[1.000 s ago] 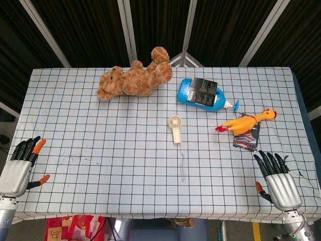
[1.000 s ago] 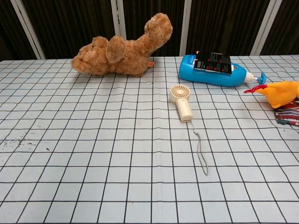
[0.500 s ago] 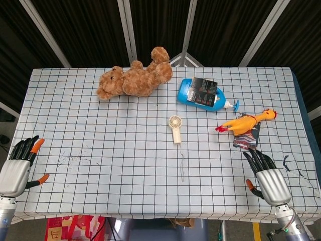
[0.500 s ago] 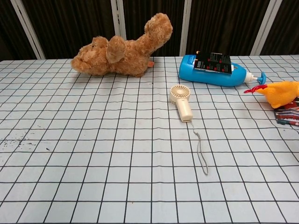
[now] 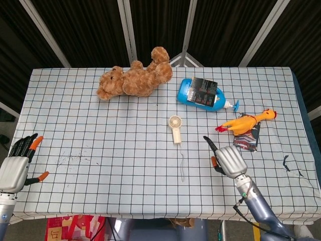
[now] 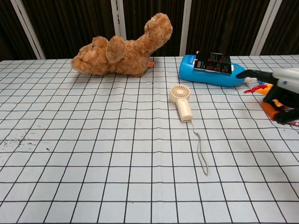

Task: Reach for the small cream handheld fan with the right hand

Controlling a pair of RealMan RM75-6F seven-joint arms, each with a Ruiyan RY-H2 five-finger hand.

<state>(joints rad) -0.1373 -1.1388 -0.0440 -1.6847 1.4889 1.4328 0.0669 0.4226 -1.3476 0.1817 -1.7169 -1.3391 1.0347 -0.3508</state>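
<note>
The small cream handheld fan (image 5: 175, 127) lies flat mid-table, round head toward the back, handle toward me, its grey wrist cord (image 5: 182, 163) trailing forward. In the chest view the fan (image 6: 181, 102) sits just right of centre. My right hand (image 5: 226, 158) hovers to the right of the fan and a little nearer me, fingers apart and holding nothing. The chest view shows this hand (image 6: 276, 91) at the right edge. My left hand (image 5: 17, 164) hovers open at the table's front left corner, far from the fan.
A brown teddy bear (image 5: 133, 79) lies at the back. A blue bottle (image 5: 203, 94) lies behind the fan to the right. A yellow rubber chicken (image 5: 246, 121) and a small dark packet (image 5: 247, 138) lie just beyond my right hand. The table has a checked cloth (image 5: 100, 150).
My right hand has swept from the front right corner leftward and forward over the table, toward the fan, and now appears in the chest view. The left hand has barely moved.
</note>
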